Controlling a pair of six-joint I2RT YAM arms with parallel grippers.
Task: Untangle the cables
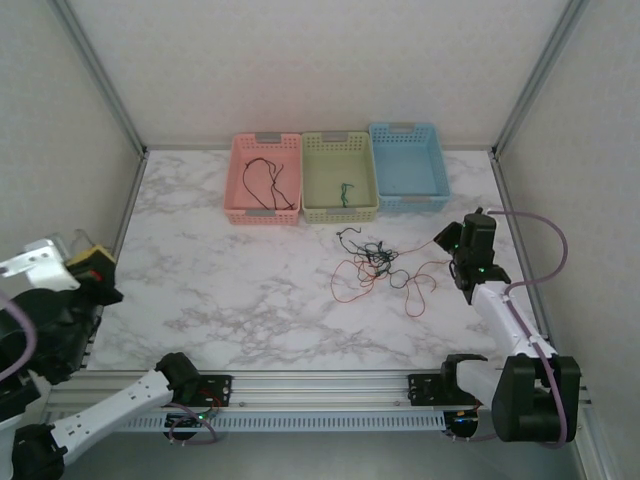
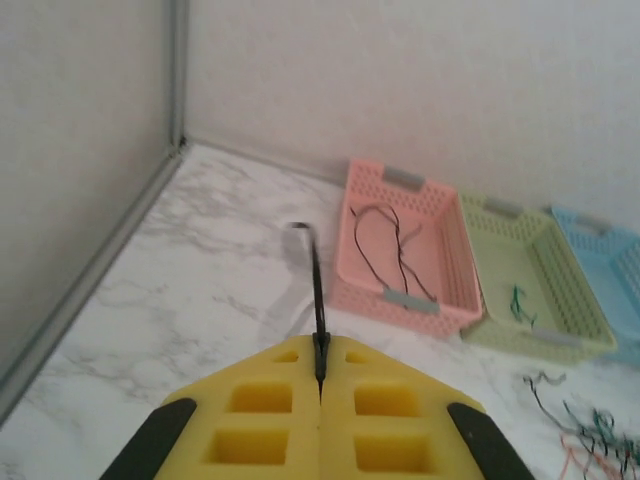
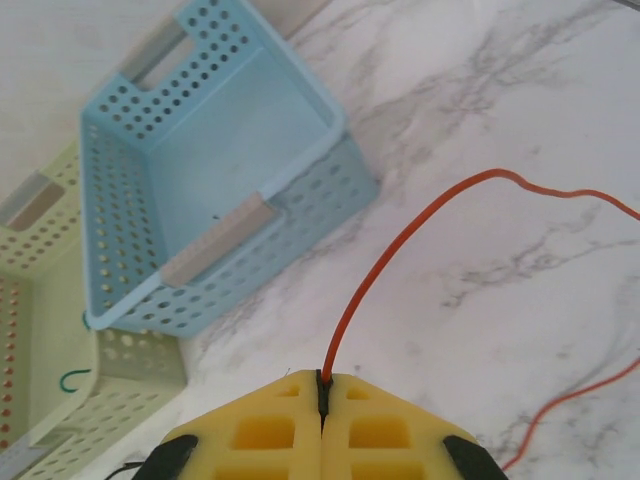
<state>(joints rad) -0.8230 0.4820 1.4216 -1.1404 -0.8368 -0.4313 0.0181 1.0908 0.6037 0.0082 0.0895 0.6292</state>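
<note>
**Each gripper pinched on one wire, tangle right of centre**

The left gripper (image 2: 320, 388) is fully closed. Its yellow fingers (image 2: 300, 430) meet on a thin black wire (image 2: 317, 290), which rises from the seam toward the middle of the left wrist frame. The wire's far end is blurred, so it is unclear whether it touches the marble table (image 2: 200, 270). In the top view this gripper sits at the left edge, well apart from everything else.

The right gripper (image 3: 322, 392) is also closed, clamped on an orange wire (image 3: 400, 250). That wire climbs from the fingertips and bends toward the right edge of the right wrist frame. At the upper left of that frame stands the blue basket (image 3: 330, 130), with the green basket (image 3: 60, 330) just beside it at the left edge.

In the top view the tangle of cables (image 1: 375, 262) lies on the table right of centre, with black, green and orange strands mixed together. It is just left of the right gripper. Along the upper part of that frame the baskets stand in a row, with the pink basket (image 1: 245, 214) on the left, the green one in the middle and the blue one on the right. The pink basket holds a loose black cable (image 1: 270, 182), and the green basket holds a small green cable (image 1: 345, 193).
</note>
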